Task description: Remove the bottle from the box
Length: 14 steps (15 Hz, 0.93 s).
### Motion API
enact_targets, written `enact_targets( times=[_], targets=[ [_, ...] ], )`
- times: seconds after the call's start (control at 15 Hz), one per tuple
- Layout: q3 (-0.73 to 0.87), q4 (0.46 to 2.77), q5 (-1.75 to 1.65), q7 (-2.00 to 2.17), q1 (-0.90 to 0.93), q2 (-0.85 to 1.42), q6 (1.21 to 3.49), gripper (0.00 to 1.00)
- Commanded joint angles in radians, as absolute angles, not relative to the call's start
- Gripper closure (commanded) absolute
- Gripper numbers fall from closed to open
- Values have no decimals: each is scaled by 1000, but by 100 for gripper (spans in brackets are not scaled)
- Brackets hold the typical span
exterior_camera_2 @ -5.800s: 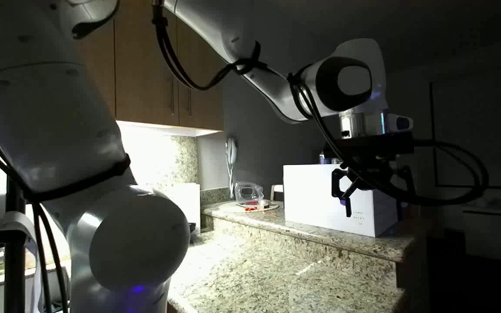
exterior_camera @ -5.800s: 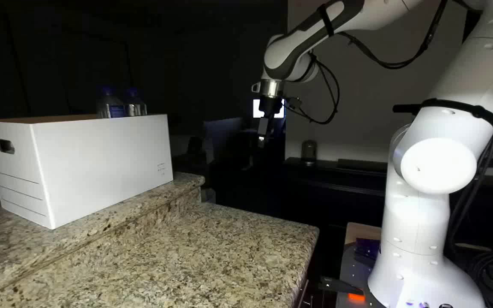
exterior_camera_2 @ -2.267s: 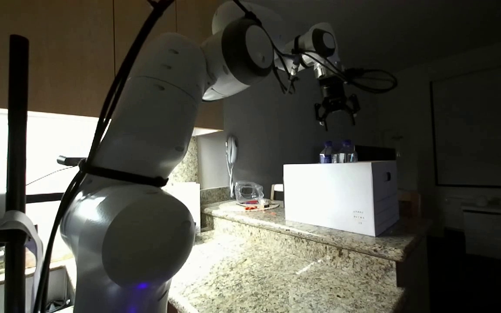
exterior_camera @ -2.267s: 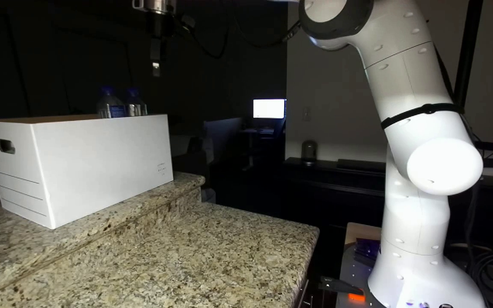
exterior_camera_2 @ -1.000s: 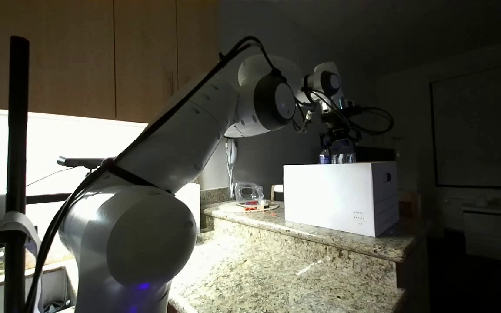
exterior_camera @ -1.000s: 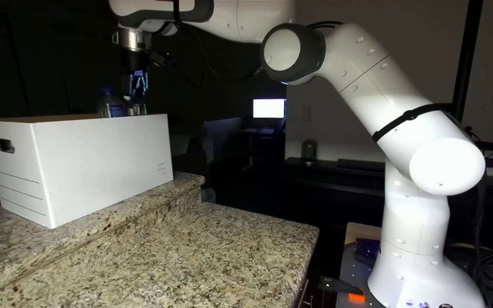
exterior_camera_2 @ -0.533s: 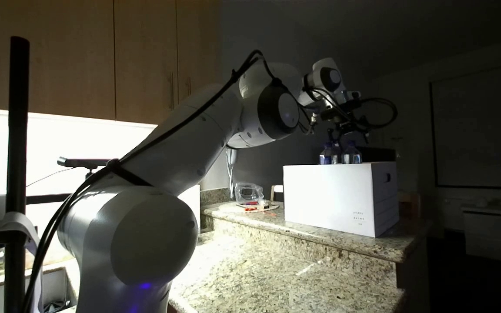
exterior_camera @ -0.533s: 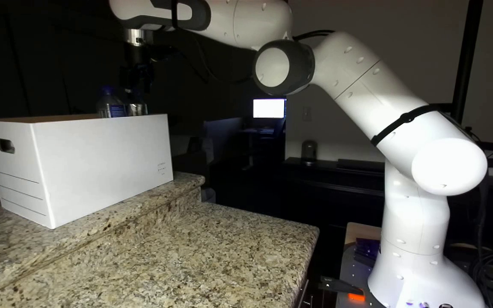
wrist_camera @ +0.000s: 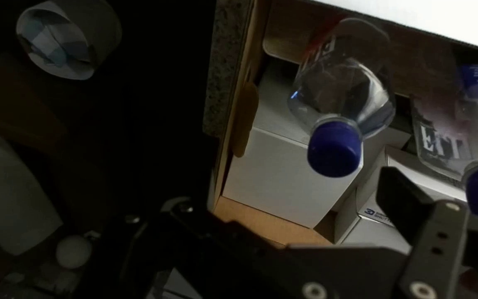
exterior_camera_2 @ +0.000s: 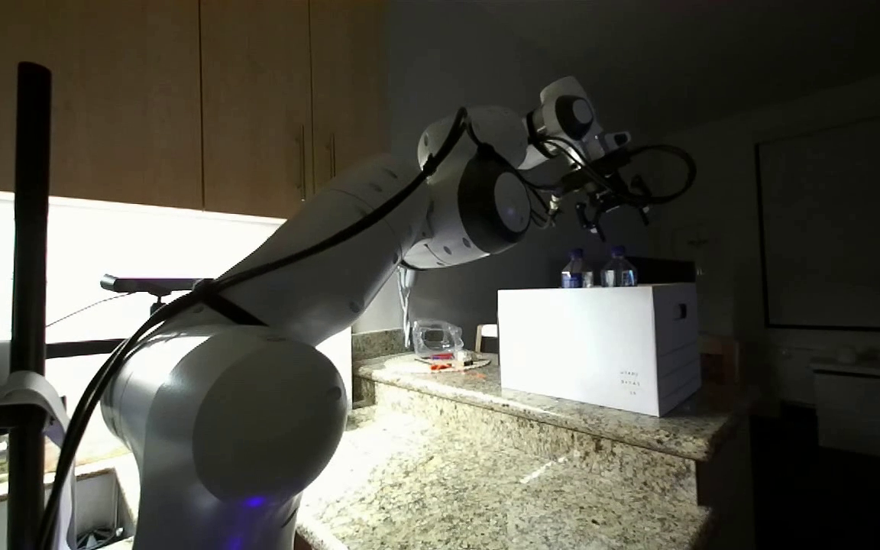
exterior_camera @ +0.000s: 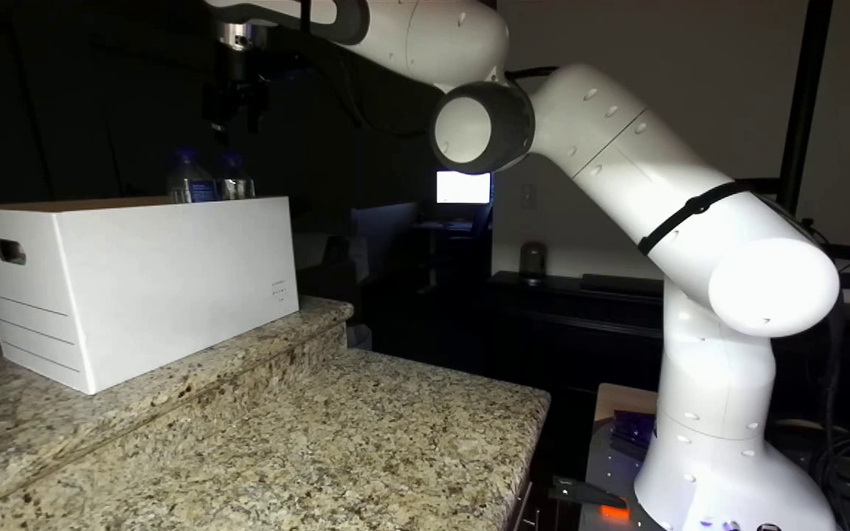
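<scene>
The large white box (exterior_camera: 174, 287) stands on the raised granite ledge; it also shows in an exterior view (exterior_camera_2: 574, 344). Two clear bottles with blue caps stick out above its rim in both exterior views: one bottle (exterior_camera: 192, 184) and another bottle (exterior_camera: 235, 183). In the wrist view one bottle (wrist_camera: 342, 83) stands upright near the box's short end, and the other bottle (wrist_camera: 477, 133) is cut by the right edge. My gripper (exterior_camera_2: 622, 223) is open, empty and tilted, above the bottles and apart from them. It also shows, dark, in an exterior view (exterior_camera: 237, 129) and the wrist view (wrist_camera: 301, 187).
Smaller white cartons (wrist_camera: 288, 178) sit inside the box beside the bottles. A lower granite counter (exterior_camera: 336, 442) lies in front of the ledge (exterior_camera_2: 608, 424). A clear plastic container (exterior_camera_2: 437, 336) is farther along the ledge. A bin (wrist_camera: 69, 41) stands below, past the box's end.
My gripper came over the box and down around one bottle a second ago. It has since tilted and risen off empty. That bottle sits slightly farther from its neighbour.
</scene>
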<state>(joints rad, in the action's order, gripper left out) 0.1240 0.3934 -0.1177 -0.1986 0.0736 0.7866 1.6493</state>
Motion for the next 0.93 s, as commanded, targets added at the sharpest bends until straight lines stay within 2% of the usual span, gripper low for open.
enact_targets(
  times=[0.0, 0.27, 0.4, 0.47, 0.53, 0.67, 0.87],
  targets=[
    [85, 423, -52, -196, 23, 795, 1704, 0],
    [56, 427, 11, -198, -8, 811, 1724, 0],
    [50, 425, 20, -202, -5, 810, 1722, 5],
    [48, 425, 19, -204, -2, 808, 1719, 1],
    [45, 426, 19, -205, 0, 808, 1718, 19],
    [35, 427, 20, -210, 1, 807, 1719, 37],
    [15, 431, 26, -211, -5, 809, 1714, 57]
  ],
)
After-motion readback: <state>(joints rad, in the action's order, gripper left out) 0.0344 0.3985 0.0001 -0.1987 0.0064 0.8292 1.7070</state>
